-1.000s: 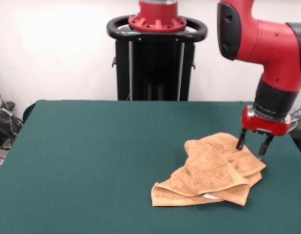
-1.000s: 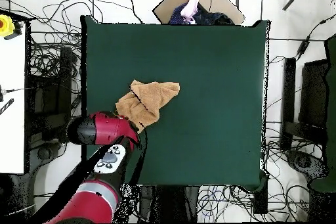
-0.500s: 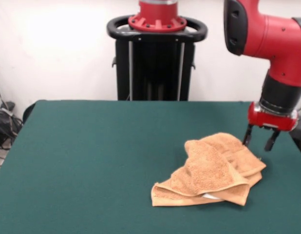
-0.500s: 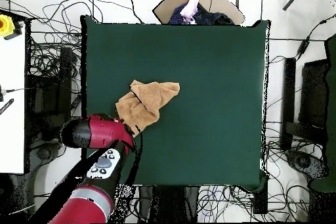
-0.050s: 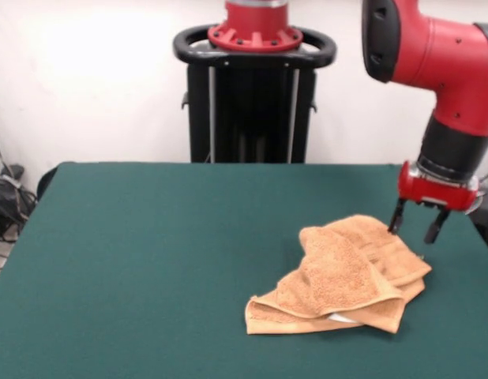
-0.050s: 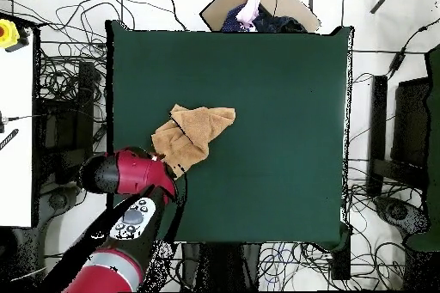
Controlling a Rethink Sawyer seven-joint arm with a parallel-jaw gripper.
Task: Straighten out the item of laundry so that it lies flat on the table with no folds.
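Observation:
The item of laundry [image 5: 345, 276] is an orange-tan towel, crumpled and folded over itself on the right part of the green table [image 5: 149, 260]. A white tag peeks out under its near fold. My gripper [image 5: 413, 230] hangs open just above the towel's far right corner, its fingers [image 5: 396, 219] clear of the cloth and holding nothing. In the overhead view the towel [image 6: 194, 132] lies near the table's [image 6: 275, 118] left side, and the red wrist [image 6: 129, 173] covers the gripper at the towel's lower left corner.
The table's right edge [image 5: 479, 237] runs close beside the gripper. The black pedestal [image 5: 254, 95] stands behind the far edge. Cables [image 6: 60, 92] and a cardboard box with cloth [image 6: 258, 10] lie off the table.
The gripper lifted off the towel's far right corner and shifted a little right, then eased slightly back left. It stayed open. The towel has not moved.

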